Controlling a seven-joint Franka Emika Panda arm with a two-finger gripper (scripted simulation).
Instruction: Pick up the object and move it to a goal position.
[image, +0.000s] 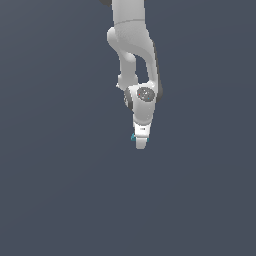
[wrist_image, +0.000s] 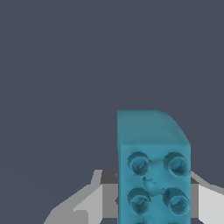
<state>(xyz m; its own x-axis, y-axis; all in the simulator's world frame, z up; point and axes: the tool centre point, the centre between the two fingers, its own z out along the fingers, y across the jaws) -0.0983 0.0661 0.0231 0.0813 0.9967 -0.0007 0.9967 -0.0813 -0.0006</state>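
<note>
exterior view distant, wrist view close, both sharing teal block

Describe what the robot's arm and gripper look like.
The arm is glossy white with rounded, bulbous links and a dark strip down one side. A round dark disc marks the wrist. The gripper is white and blocky; the wrist view shows pale grey fingers. No cables visible.

No text, label, brand, number or sign can be read in either view; the white arm, the teal block with its round studs, and the plain grey background carry no writing
</note>
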